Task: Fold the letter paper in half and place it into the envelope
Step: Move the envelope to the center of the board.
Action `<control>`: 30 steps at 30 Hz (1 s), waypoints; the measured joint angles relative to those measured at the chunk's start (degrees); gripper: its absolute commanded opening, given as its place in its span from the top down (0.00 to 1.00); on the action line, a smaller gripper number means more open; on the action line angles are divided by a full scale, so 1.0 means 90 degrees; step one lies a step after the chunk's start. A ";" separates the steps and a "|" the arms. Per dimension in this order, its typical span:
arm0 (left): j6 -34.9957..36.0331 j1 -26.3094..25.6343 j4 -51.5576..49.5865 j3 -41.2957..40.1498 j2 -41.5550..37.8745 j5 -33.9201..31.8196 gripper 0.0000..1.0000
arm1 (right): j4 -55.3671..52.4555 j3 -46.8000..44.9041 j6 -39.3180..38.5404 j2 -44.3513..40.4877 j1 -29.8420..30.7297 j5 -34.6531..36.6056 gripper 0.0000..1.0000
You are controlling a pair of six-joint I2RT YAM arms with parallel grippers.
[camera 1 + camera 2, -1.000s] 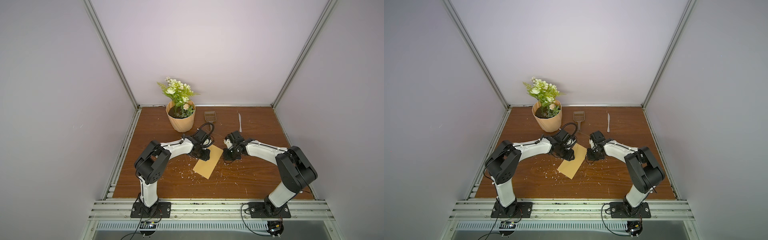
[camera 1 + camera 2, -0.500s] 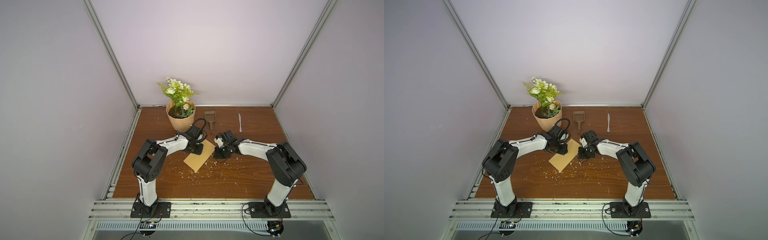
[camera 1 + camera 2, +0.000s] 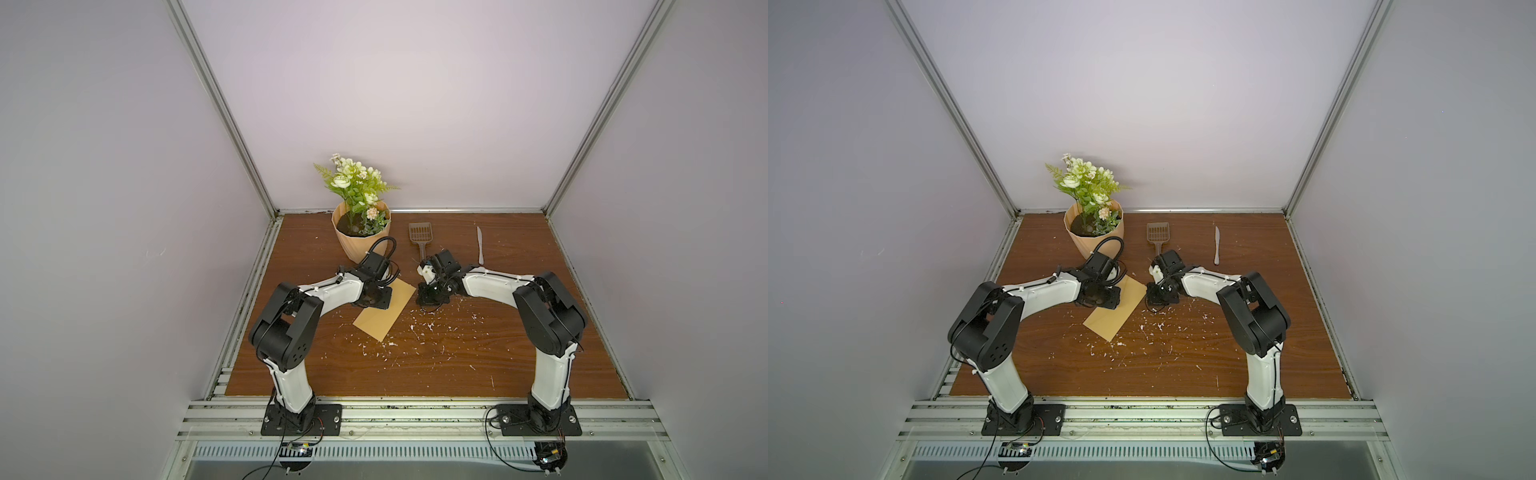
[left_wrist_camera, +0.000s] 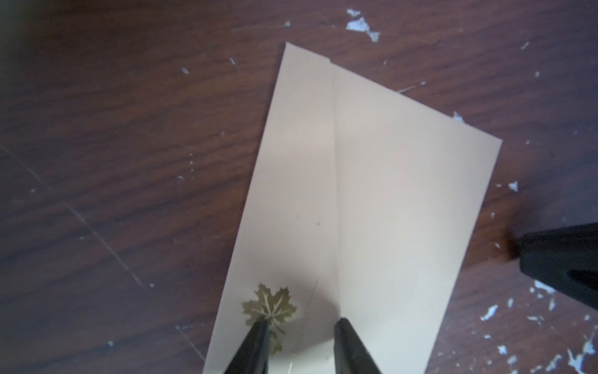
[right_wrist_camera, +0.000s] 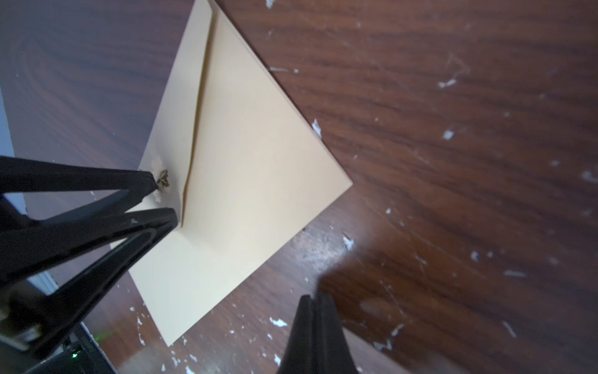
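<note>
The mustard-yellow envelope (image 3: 384, 318) (image 3: 1115, 316) lies flat on the wooden table, flap side up. A gold leaf sticker (image 4: 270, 307) (image 5: 162, 178) sits by the flap's point. My left gripper (image 3: 377, 298) (image 4: 301, 322) is open, its two tips resting on the envelope (image 4: 372, 194), one on the sticker and one at the flap's point, with nothing between them. My right gripper (image 3: 428, 300) (image 5: 312, 299) is shut and empty, tips down at the table just off the envelope's (image 5: 252, 162) right edge. The letter paper shows in no view.
A potted plant (image 3: 361, 237) stands behind the left arm. A brown scoop (image 3: 420, 235) and a pale knife (image 3: 480, 245) lie at the back. White paper scraps (image 3: 419, 328) are strewn over the table in front of the envelope.
The envelope has slid left across the table under my left gripper's tips. My right gripper has followed it left, staying shut.
</note>
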 measured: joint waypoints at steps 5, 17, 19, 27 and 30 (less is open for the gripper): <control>0.0068 -0.0012 -0.0022 0.0017 0.0005 -0.0058 0.65 | -0.0340 0.0372 -0.0131 0.0112 0.0039 0.0301 1.00; 0.0134 -0.0051 -0.0092 0.0070 0.0032 -0.0138 0.66 | -0.0668 0.2339 -0.0272 0.1358 -0.0058 0.0843 1.00; 0.0151 -0.0066 -0.0112 0.0087 0.0049 -0.0155 0.67 | -0.0653 0.2421 -0.0284 0.1481 -0.0061 0.0857 1.00; 0.0272 -0.0121 -0.0228 0.0185 0.0095 -0.0265 0.67 | -0.0340 0.2028 -0.0291 0.1362 -0.0056 0.0777 1.00; 0.0321 -0.0124 -0.0335 0.0279 0.0148 -0.0277 0.67 | -0.0019 0.1438 -0.0291 0.1095 0.0015 0.0600 1.00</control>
